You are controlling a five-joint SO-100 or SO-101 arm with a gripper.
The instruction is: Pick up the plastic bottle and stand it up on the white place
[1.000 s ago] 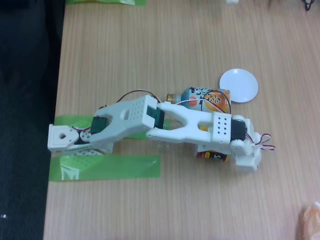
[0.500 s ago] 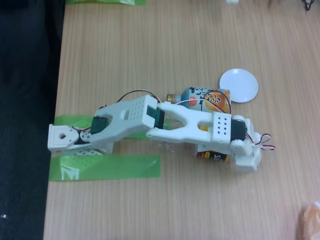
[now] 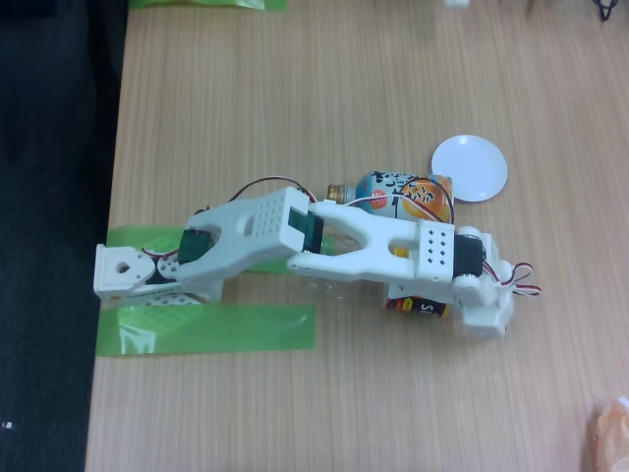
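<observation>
The plastic bottle lies on its side under my arm; its black and orange label band (image 3: 417, 307) peeks out below the forearm, and a bit of its clear body (image 3: 339, 284) shows further left. My white gripper (image 3: 476, 311) sits low over the bottle's label end, its fingers hidden by the wrist, so whether it holds the bottle is unclear. The round white dish (image 3: 470, 167) rests on the table above and slightly left of the gripper, with nothing on it.
A shorter orange-and-blue bottle-can (image 3: 403, 189) with a gold cap lies just behind the arm, touching the dish's left side. Green tape strips (image 3: 206, 329) hold the arm's base near the table's left edge. An orange object (image 3: 611, 433) sits at the bottom right corner.
</observation>
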